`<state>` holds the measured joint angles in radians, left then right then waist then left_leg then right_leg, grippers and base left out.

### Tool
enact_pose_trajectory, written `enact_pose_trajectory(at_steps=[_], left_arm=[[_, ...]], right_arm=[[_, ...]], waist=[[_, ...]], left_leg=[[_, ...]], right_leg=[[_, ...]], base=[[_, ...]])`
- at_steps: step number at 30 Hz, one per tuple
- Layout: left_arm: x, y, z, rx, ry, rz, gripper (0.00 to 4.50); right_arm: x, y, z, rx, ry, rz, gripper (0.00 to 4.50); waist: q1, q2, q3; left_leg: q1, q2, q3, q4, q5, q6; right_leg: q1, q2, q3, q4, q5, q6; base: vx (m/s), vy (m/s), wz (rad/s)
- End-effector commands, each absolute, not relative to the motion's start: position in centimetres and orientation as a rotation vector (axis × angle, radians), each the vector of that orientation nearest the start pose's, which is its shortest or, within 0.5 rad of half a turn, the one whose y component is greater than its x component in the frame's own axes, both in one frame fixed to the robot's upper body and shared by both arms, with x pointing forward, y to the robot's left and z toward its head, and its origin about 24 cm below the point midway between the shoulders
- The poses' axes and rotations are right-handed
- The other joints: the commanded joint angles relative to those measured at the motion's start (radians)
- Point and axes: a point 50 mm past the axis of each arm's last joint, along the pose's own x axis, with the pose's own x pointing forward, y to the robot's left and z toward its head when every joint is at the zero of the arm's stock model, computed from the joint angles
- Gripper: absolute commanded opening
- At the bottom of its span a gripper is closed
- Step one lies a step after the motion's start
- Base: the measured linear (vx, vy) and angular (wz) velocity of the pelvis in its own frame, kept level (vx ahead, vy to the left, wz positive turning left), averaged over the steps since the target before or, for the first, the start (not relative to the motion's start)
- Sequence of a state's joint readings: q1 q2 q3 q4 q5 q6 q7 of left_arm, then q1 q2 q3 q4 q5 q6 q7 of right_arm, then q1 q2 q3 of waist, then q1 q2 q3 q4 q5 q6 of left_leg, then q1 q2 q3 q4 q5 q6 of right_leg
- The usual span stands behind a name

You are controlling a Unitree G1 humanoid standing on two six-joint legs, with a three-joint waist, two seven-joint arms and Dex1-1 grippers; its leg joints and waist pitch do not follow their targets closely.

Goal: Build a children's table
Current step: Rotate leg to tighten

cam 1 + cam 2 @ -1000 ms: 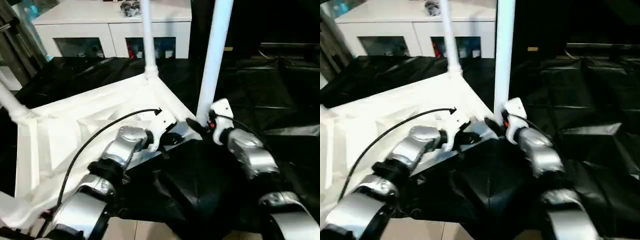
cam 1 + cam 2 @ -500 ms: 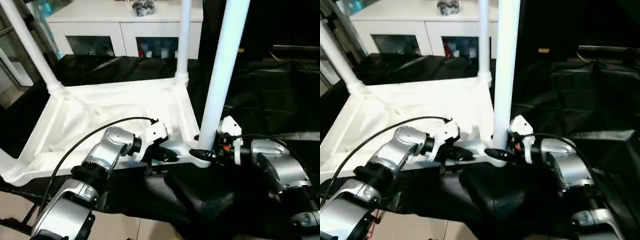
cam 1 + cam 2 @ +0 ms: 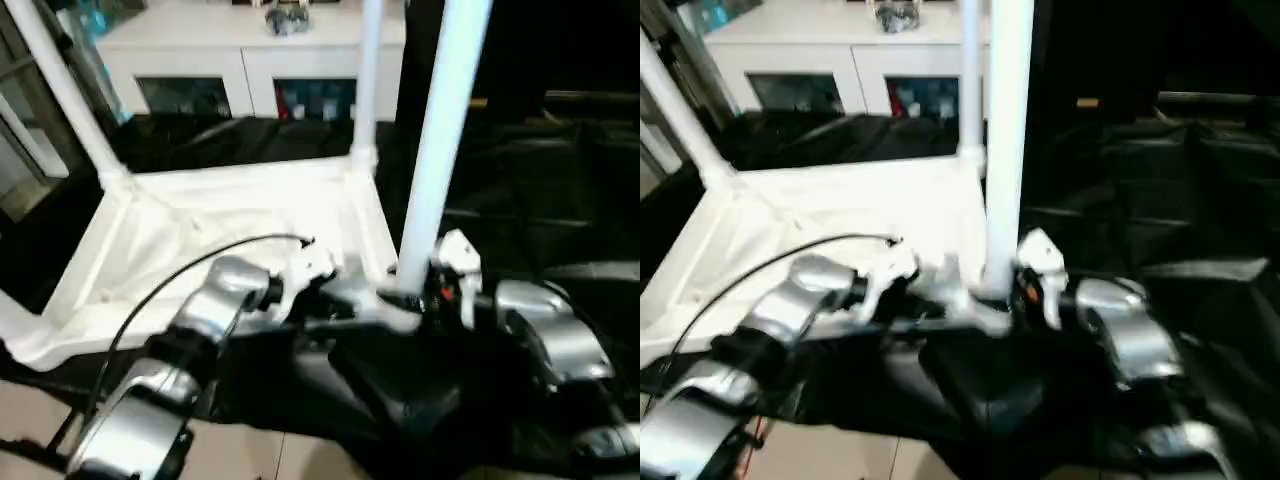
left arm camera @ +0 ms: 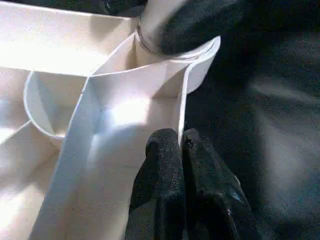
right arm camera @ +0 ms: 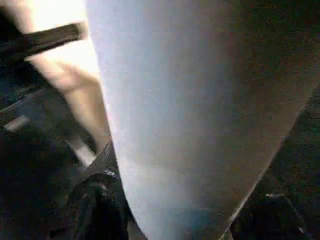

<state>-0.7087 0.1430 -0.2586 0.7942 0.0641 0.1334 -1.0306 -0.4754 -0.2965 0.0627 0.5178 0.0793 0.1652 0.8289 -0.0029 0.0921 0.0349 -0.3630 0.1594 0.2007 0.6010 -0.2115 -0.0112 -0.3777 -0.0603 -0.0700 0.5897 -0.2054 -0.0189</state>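
Left eye view: white tabletop [image 3: 240, 215] inverted; legs [image 3: 440, 130] upright

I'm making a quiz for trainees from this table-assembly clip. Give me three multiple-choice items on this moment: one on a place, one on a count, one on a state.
1. Where does the left gripper hold the tabletop?
A. on the thin rim wall beside the nearest corner socket
B. on the far edge by the cabinet
C. on a leg's top end

2. How many white legs stand up from the tabletop in the head views?
A. one
B. four
C. six

3. How does the tabletop lie on the black-draped work table?
A. on its side
B. flat face up
C. ribbed underside up

Answers:
1 A: the left wrist view shows the black fingers pinched on the rim wall next to the socket holding the nearest leg.
2 B: the nearest leg, a far leg and two left legs rise.
3 C: ribs and sockets face upward.
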Motion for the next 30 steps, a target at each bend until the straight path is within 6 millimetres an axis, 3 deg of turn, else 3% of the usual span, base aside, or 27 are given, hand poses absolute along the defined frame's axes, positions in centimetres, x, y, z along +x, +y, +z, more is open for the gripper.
enact_pose_trajectory(at_steps=[1,2,3,7,10,11,15,22,26,30], left_arm=[[33.8,5.1,5.0,0.251,0.393,-1.164,0.0],[34.0,4.5,5.0,0.226,0.4,-1.106,0.0],[34.0,4.5,5.0,0.226,0.4,-1.106,0.0],[34.6,3.2,5.1,0.169,0.402,-0.982,0.0],[34.5,2.6,5.2,0.176,0.382,-0.979,0.0],[34.5,2.5,5.2,0.177,0.377,-0.979,0.0],[34.3,2.8,5.1,0.215,0.365,-1.028,0.0],[33.3,4.5,4.5,0.267,0.395,-1.19,0.0],[33.1,5.6,4.5,0.307,0.37,-1.255,0.0],[32.7,6.6,4.7,0.313,0.373,-1.334,0.0]], right_arm=[[31.7,-13.0,1.4,-0.093,0.43,0.787,2.0],[32.4,-12.8,1.0,-0.066,0.439,0.681,1.99],[32.4,-12.8,1.0,-0.066,0.439,0.681,1.98],[33.5,-11.9,0.7,-0.007,0.439,0.502,1.97],[33.7,-10.9,0.8,-0.025,0.426,0.485,1.97],[33.7,-10.8,0.8,-0.026,0.424,0.486,2.53],[33.8,-10.5,1.4,0.06,0.397,0.574,2.84],[33.1,-11.7,2.5,-0.033,0.365,0.819,3.14],[31.8,-12.8,2.9,-0.063,0.385,1.022,3.14],[30.6,-13.6,3.0,-0.097,0.432,1.173,3.14]], waist=[[-0.014,-0.008,-0.033],[-0.026,-0.007,-0.035],[-0.034,-0.009,-0.036],[-0.046,-0.008,-0.042],[-0.048,-0.007,-0.049],[-0.046,-0.008,-0.05],[-0.044,-0.008,-0.049],[-0.044,-0.01,-0.049],[-0.03,-0.009,-0.05],[-0.007,-0.014,-0.049]], left_leg=[[0.013,0.077,-0.056,-0.084,-0.307,0.012],[0.015,0.077,-0.057,-0.086,-0.325,0.003],[0.017,0.076,-0.058,-0.086,-0.341,0.003],[0.008,0.074,-0.053,-0.083,-0.293,0.034],[0.001,0.074,-0.051,-0.077,-0.223,0.075],[0.001,0.074,-0.049,-0.074,-0.198,0.095],[-0.003,0.078,-0.05,-0.073,-0.175,0.136],[-0.007,0.079,-0.048,-0.072,-0.175,0.14],[-0.004,0.084,-0.045,-0.069,-0.146,0.161],[0.0,0.086,-0.042,-0.07,-0.161,0.151]], right_leg=[[0.025,-0.103,0.051,-0.1,-0.442,-0.18],[0.023,-0.1,0.051,-0.1,-0.419,-0.187],[0.025,-0.1,0.05,-0.102,-0.4,-0.193],[0.032,-0.102,0.052,-0.096,-0.288,-0.226],[0.041,-0.105,0.051,-0.089,-0.186,-0.248],[0.04,-0.106,0.051,-0.086,-0.155,-0.255],[0.046,-0.106,0.048,-0.08,-0.119,-0.264],[0.05,-0.107,0.047,-0.081,-0.155,-0.258],[0.047,-0.103,0.043,-0.075,-0.113,-0.263],[0.047,-0.103,0.045,-0.077,-0.155,-0.253]], base=[[0.0,0.0,0.0],[0.0,0.0,0.0],[0.0,0.0,0.0],[0.0,0.0,0.0],[0.0,0.0,0.0],[0.0,0.0,0.0],[0.0,0.0,0.0],[0.0,0.0,0.0],[0.0,0.0,0.0],[0.0,0.0,0.0]])
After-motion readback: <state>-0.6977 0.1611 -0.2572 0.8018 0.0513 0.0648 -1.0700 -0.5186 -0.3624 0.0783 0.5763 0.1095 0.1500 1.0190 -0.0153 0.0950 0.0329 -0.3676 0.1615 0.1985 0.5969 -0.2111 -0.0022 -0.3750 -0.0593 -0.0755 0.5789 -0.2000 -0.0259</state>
